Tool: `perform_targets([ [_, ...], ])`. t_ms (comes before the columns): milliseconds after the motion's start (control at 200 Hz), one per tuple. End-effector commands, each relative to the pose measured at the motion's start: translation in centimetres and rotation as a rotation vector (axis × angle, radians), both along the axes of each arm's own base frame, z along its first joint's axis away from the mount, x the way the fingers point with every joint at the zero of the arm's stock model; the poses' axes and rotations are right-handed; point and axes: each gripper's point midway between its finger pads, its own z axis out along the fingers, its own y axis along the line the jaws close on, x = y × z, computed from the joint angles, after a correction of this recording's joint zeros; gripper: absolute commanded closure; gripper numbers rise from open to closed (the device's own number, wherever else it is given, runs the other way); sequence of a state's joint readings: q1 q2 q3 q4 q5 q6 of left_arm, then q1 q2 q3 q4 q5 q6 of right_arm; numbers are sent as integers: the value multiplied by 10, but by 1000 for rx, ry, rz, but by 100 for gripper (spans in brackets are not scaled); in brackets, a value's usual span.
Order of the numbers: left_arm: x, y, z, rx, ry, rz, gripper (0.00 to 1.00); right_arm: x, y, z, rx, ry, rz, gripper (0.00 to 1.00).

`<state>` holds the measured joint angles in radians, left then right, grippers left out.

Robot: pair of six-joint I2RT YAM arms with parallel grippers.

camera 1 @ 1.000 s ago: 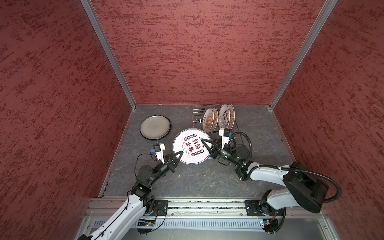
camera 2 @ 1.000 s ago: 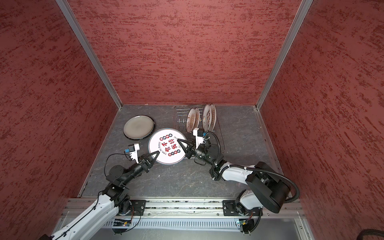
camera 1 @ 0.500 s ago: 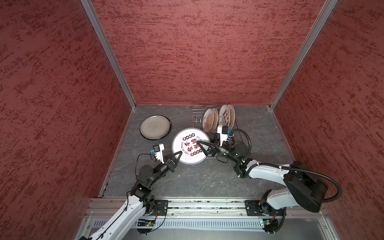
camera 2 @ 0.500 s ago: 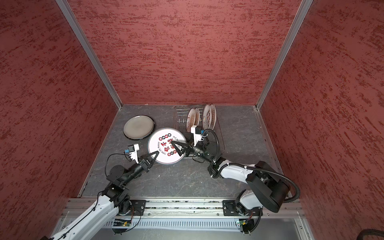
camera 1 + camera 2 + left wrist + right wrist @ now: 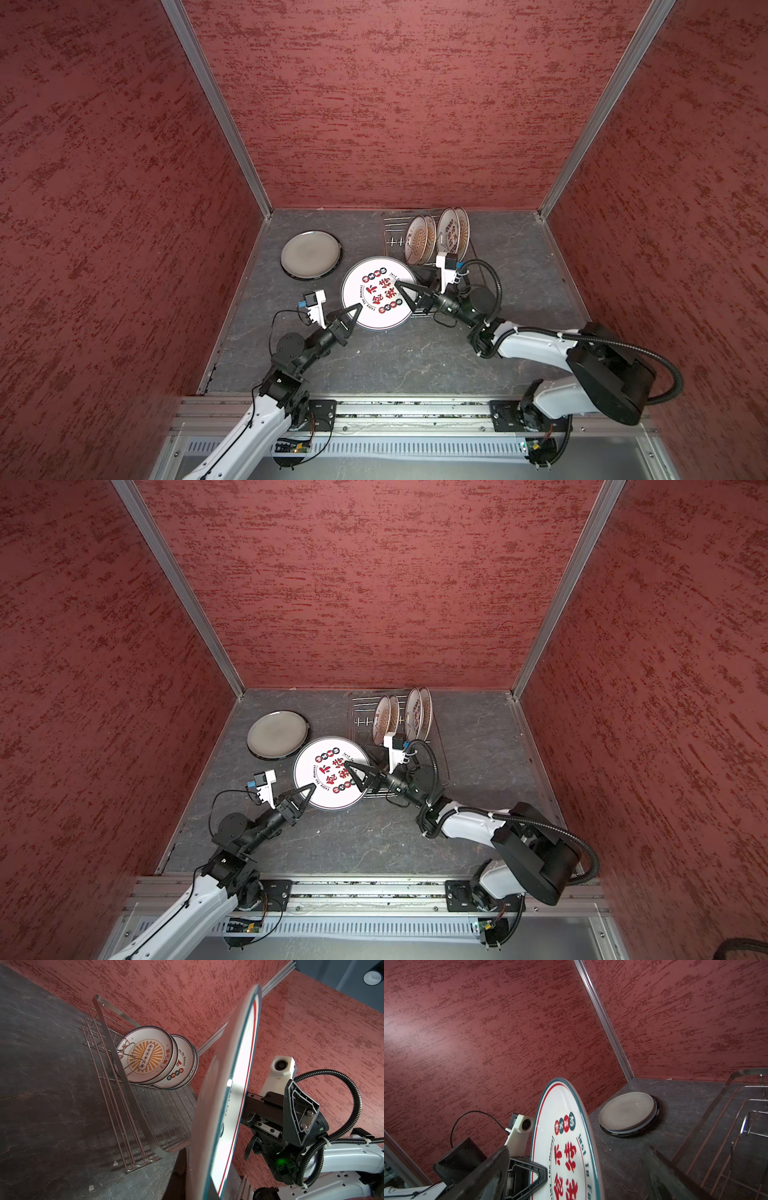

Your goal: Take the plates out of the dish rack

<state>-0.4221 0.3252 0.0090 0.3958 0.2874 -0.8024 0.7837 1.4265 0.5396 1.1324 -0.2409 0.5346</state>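
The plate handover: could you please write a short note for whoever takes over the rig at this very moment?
Left gripper: shut on the rim of the red-character plate, holding it above the table.
Right gripper: open, jaws either side of that plate's opposite rim, not gripping.
Done: the grey plate lies flat on the table, left of the held one.
Left: set the held plate down, then unload the four plates standing on edge in the rack.
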Motion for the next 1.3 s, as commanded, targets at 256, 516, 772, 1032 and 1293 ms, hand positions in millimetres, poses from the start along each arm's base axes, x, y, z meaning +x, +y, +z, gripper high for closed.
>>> perform_targets([
  [256,14,47,-16,-90,112,194,100,5,-3,7,-5,-33,-46,1],
  [516,23,70,-34,-123,217,303,100,15,24,-6,-101,-10,5,1],
  [772,29,80,-52,-136,305,372,100,24,48,-17,-183,16,26,1],
  [1032,35,86,-72,-96,474,429,100,30,58,-24,-222,36,22,1],
  [1293,46,78,-90,-93,606,405,100,34,61,-32,-247,50,10,1],
])
